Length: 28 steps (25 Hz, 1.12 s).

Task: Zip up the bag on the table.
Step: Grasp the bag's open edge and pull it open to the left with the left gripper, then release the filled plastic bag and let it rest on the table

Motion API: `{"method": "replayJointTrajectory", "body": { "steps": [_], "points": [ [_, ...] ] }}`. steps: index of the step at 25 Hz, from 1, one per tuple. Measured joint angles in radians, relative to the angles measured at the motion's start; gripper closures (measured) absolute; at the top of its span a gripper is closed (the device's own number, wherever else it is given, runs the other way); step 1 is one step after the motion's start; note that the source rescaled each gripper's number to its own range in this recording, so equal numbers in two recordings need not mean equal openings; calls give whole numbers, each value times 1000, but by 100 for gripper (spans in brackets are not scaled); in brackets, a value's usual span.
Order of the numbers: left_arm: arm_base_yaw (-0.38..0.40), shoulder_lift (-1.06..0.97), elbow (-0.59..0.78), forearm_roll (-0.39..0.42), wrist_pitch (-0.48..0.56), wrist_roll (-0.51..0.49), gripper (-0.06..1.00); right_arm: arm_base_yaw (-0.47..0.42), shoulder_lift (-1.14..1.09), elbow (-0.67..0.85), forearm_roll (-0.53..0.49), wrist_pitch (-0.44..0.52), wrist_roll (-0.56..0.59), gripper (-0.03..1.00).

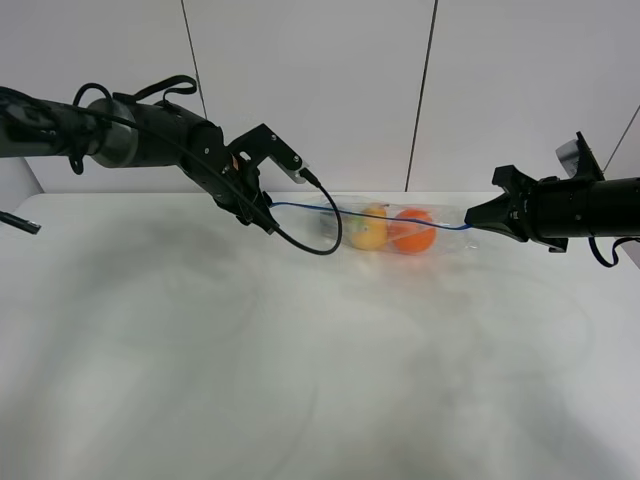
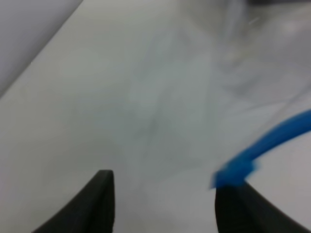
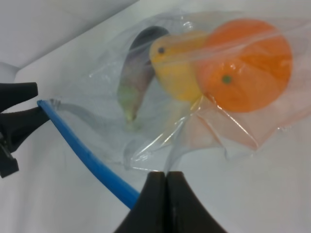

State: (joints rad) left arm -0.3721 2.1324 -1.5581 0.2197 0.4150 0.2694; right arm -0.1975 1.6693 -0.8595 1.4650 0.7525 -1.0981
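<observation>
We see the bag (image 1: 400, 228) at the far side of the white table (image 1: 300, 380), stretched between both arms, with an orange fruit (image 3: 245, 65), a yellow fruit (image 3: 177, 65) and a purple piece (image 3: 138, 68) inside. Our right gripper (image 3: 165, 177) has its jaws pressed together on one end of the blue zipper strip (image 3: 85, 153). Our left gripper (image 2: 165, 194) is spread wide at the other end, where the strip's tip touches one fingertip (image 2: 238, 206).

We are finding no writing, label, brand, number or sign to read in any view. The clear crinkly plastic zip bag (image 3: 160, 121) is showing none, though the left wrist view is blurred, so fine print there could be escaping us.
</observation>
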Motion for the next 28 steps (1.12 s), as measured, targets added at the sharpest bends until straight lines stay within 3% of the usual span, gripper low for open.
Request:
{"method": "replayJointTrajectory", "body": {
  "steps": [7,11,19,28],
  "points": [
    [87,-17,0,1,65,-239,19,0,0,0,-5,0,-1,97],
    [144,-59,0,2,113,-291,19,0,0,0,-6,0,-3,97],
    [275,-127,0,1,287,-343,19,0,0,0,-7,0,-3,97],
    [342,-299,0,0,288,-296,19,0,0,0,-8,0,-3,97]
  ]
}}
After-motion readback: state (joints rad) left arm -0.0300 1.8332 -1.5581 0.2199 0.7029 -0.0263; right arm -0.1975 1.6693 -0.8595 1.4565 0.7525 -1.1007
